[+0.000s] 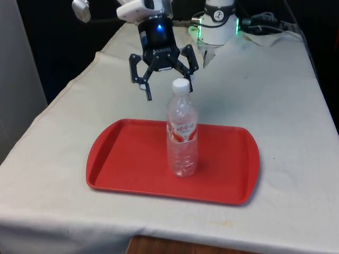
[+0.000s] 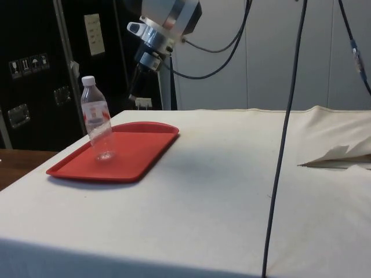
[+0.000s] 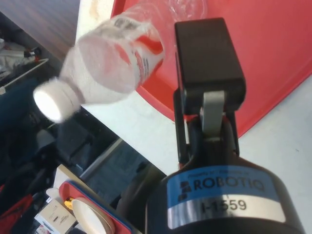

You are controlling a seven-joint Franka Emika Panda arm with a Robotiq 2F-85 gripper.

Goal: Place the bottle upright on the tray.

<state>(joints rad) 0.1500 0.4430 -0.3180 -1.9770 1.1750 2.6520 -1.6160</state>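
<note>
One bottle [image 1: 182, 132] stands upright on the red tray [image 1: 122, 159], near the tray's middle, cap up and base flat, so we judge the placing itself done. We see the hand [image 1: 168, 89] hanging above and just behind the cap with its fingers spread wide and touching nothing; that clearance keeps the tall, light, nearly empty bottle from being knocked over. The tray lies on the table [image 1: 286, 95] close to its near edge, leaving the far half bare for the arm to work over.
</note>
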